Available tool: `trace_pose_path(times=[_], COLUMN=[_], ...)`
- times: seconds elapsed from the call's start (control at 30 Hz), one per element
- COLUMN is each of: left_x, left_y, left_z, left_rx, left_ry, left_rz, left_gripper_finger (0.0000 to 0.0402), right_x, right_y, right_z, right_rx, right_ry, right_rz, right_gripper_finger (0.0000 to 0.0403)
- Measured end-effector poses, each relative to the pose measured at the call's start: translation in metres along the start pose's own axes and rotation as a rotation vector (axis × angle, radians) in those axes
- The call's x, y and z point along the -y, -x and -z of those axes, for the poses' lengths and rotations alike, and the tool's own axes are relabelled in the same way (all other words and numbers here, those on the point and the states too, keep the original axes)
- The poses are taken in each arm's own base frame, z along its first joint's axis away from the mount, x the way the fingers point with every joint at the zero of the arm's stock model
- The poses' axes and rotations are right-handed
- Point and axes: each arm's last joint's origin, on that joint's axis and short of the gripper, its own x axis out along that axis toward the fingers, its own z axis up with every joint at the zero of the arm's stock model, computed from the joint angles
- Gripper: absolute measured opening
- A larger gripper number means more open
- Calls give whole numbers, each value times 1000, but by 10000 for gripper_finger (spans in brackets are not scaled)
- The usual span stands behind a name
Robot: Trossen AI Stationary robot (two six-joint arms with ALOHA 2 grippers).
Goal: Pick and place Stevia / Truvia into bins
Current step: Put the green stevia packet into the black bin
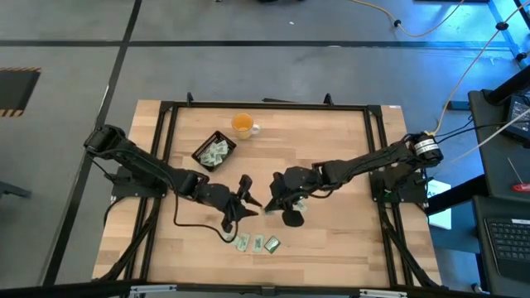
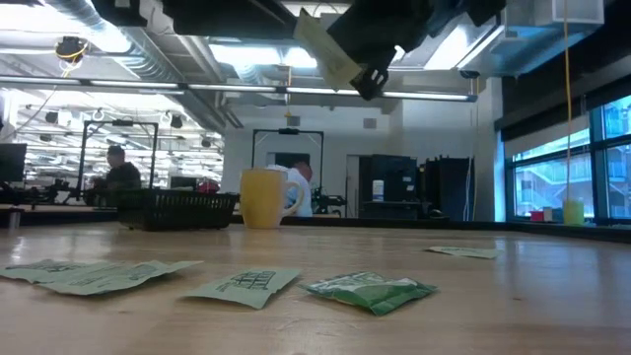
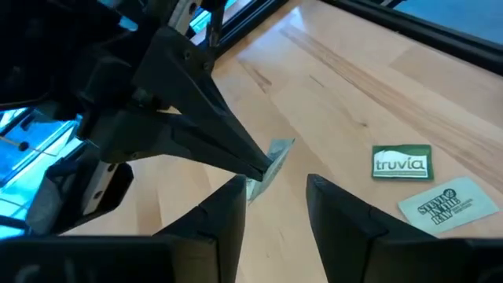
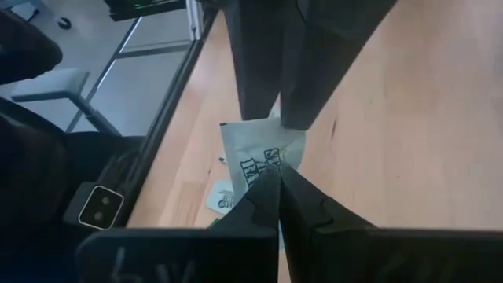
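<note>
Bare wood table (image 1: 348, 165) surrounds us mid-table. Our right gripper (image 4: 279, 185) pinches a Stevia sachet (image 4: 255, 145) aloft; our left gripper (image 3: 273, 206) gapes beside it. The black tray (image 1: 201, 153) lies beside the orange cup (image 1: 242, 125).

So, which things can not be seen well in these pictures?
- Sachets in the black tray: too small to count in the high view; in the low view the tray wall hides them.
- Held sachet: in the right wrist view the shut right gripper covers part of its print; in the high view both grippers hide it.
- Loose sachets: print too small to read in the high view.
</note>
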Motion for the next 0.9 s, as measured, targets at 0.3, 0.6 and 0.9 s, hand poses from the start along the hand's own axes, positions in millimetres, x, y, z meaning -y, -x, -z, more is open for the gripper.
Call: trace_pose_path(times=[0.3,0.6,0.9], left_x=[-2,-2,-2], left_y=[0,0,0], left_z=[0,-2,-1], left_rx=[3,20,19], left_ry=[-33,-44,-42], left_rz=[-9,-14,-12], left_gripper_finger=[121,69,5], right_x=[4,9,9], right_y=[1,2,3], right_z=[-4,-7,-7], right_rx=[33,59,58], right_ry=[-2,-8,19], right_rz=[3,11,13], right_gripper_finger=[3,3,3])
